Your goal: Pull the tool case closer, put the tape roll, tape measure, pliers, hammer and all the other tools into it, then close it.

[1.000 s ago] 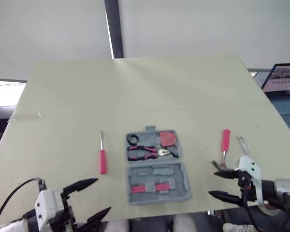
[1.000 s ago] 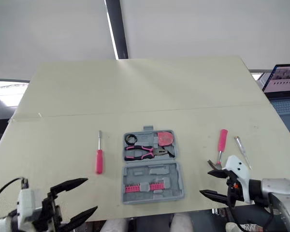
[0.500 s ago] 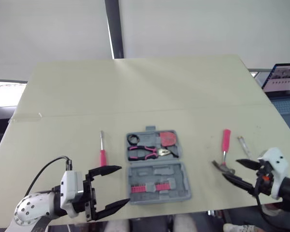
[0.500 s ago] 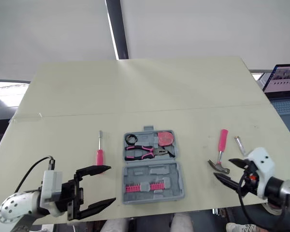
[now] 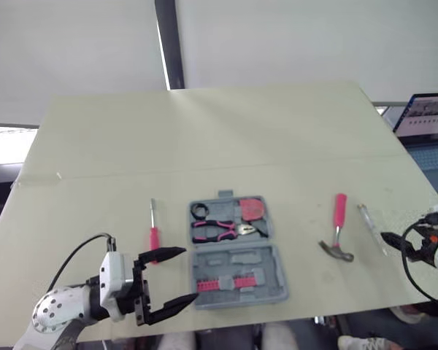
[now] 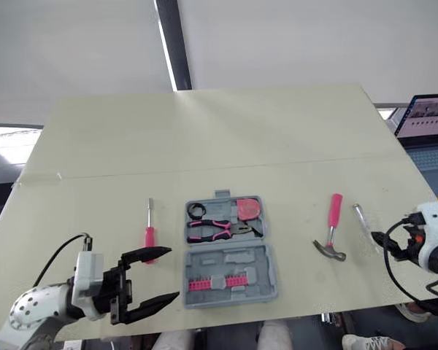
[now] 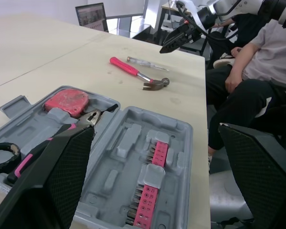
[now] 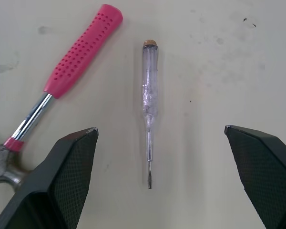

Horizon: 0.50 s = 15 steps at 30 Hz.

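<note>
The left end effector [image 5: 190, 273] is spread wide and holds nothing. Its fingertips sit at the left edge of the tool case [image 5: 271, 267], one above the other. Half a second ago they were just short of that edge. The pink screwdriver [image 5: 154, 233] lies just beyond its upper fingertip, not yet stowed.

The case lies open near the front of the surface, so the pulling step looks done. The tape roll [image 5: 199, 211], pliers [image 5: 219, 230] and tape measure [image 5: 254, 208] are seated in the far half.

Still to be packed are the hammer [image 5: 339, 219], to the left of the right end effector [image 8: 161, 129], and the clear screwdriver [image 8: 150, 105], which lies between its wide-open, empty fingers. That end effector has drawn rightward off the hammer head, where it was a second ago. Closing the lid comes last.
</note>
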Motion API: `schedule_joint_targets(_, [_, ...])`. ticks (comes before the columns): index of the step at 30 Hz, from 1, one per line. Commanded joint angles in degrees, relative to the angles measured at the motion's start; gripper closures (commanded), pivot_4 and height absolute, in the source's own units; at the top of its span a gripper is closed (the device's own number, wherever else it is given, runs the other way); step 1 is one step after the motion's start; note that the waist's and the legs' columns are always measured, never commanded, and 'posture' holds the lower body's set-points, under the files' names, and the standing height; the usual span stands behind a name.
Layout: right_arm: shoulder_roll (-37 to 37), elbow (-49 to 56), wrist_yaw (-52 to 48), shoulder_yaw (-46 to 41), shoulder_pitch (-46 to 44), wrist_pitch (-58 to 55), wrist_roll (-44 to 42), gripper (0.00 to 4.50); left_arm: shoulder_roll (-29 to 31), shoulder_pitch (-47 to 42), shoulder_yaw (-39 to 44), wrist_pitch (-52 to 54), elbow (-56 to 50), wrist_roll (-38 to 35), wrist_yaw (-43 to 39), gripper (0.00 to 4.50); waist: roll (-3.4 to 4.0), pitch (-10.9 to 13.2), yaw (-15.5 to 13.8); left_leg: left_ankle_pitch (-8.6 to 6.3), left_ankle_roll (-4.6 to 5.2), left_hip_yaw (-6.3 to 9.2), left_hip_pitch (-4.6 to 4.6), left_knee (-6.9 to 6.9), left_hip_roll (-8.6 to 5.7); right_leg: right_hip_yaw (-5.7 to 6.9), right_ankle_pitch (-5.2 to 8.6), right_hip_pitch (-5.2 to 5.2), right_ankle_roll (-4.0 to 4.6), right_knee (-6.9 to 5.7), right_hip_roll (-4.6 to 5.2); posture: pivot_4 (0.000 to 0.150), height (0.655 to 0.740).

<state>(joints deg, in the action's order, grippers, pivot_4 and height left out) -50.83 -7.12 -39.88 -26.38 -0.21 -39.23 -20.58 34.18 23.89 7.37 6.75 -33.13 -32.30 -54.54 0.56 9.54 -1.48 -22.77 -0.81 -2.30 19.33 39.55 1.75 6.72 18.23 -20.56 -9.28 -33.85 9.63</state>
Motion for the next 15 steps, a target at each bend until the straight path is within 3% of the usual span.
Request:
schedule_joint_targets(1, [-1.22, -4.31, -1.69, 2.24, -2.55, 2.58, 1.59, 0.01, -0.37, 0.94, 0.4, -0.97, -1.97, 0.35, 0.97, 0.02, 0.03, -0.01, 0.02, 0.0, 0.0, 0.0, -0.01, 0.0, 0.0, 0.0, 0.0, 0.0, 0.0, -0.01, 0.0, 0.15, 0.7373])
schedule_joint_targets(15, [-0.38, -16.15, -4.78, 11.83, -13.9, 5.96, 4.73, 0.01, 0.23, 3.88, 1.81, 2.08, -9.27, -0.07, 6.68, 0.02, 0.11, -0.03, 0.17, 0.0, 0.0, -0.01, 0.01, 0.02, 0.0, 0.0, -0.01, 0.0, -0.01, 0.01, 0.0, 0.15, 0.7373])
